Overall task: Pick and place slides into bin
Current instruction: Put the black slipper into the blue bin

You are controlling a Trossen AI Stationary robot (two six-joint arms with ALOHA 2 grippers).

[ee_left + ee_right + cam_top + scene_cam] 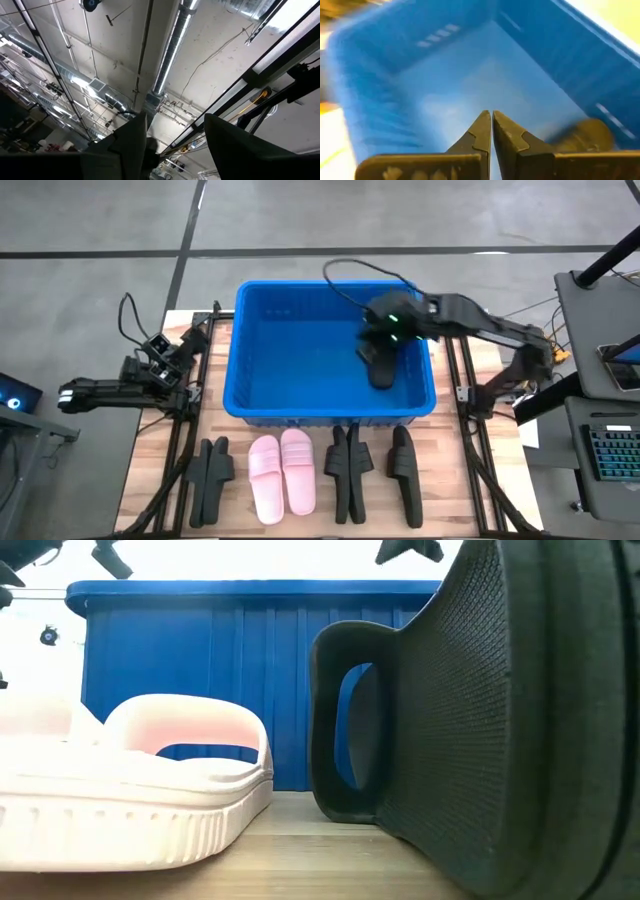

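Two pink slides (pixel 282 475), one bin (pixel 255 402).

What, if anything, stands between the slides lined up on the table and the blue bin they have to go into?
Only the bin's own front wall, which each slide must clear. The pink pair and the black slides lie right in front of it. The shut right gripper moves fast above the bin, over one black slide inside.
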